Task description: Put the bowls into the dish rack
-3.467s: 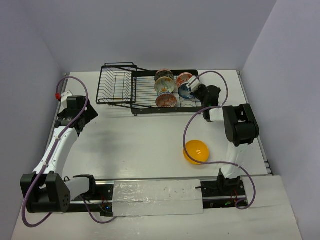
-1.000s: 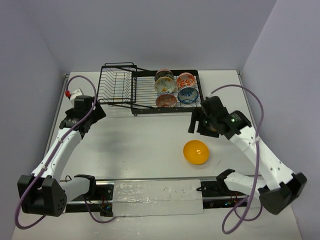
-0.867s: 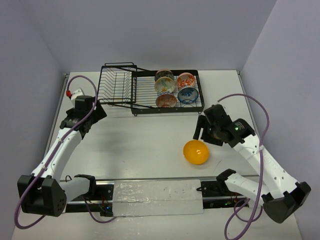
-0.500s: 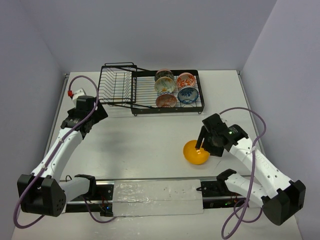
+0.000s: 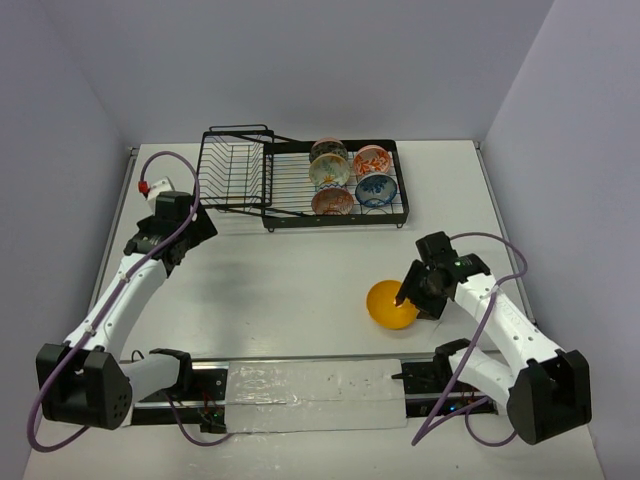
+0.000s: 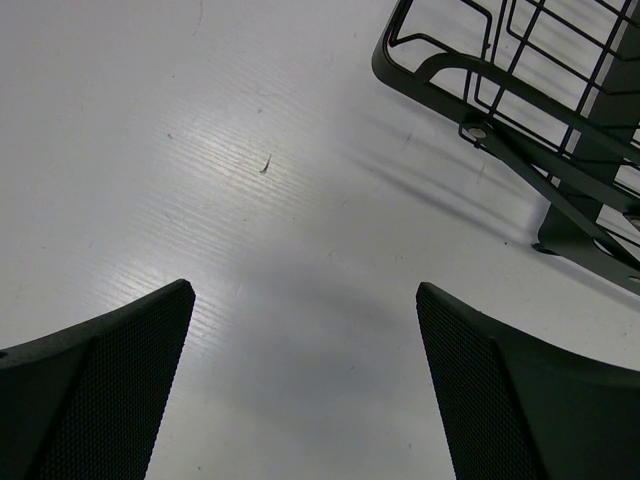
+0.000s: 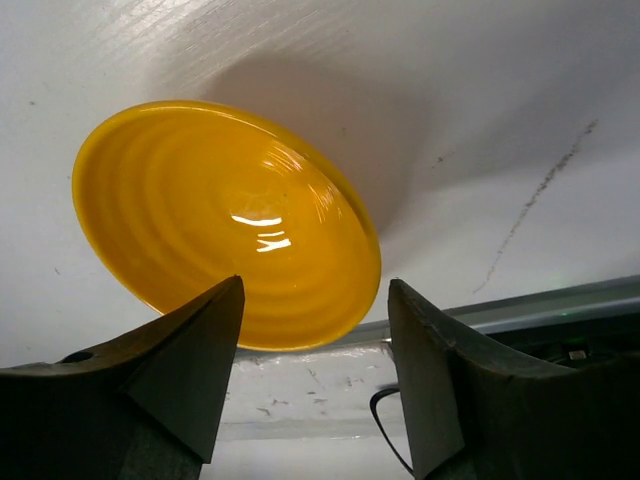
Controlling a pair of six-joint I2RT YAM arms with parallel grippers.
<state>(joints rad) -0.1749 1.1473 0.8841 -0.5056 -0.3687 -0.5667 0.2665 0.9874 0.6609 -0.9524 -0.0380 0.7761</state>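
Ridges ring the glossy orange-yellow bowl (image 7: 220, 220), its rim inside the spread right gripper (image 7: 315, 292).

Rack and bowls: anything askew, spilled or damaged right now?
Nothing stands out. Five bowls sit in the rack, none fallen out. The orange bowl sits upright on the table, intact, with the right end effector open at its rim.

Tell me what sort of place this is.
Probably a robot test cell, not a kitchen: white table boxed by blank walls, left arm and right arm mounted at its edge, dish rack holding bowls.
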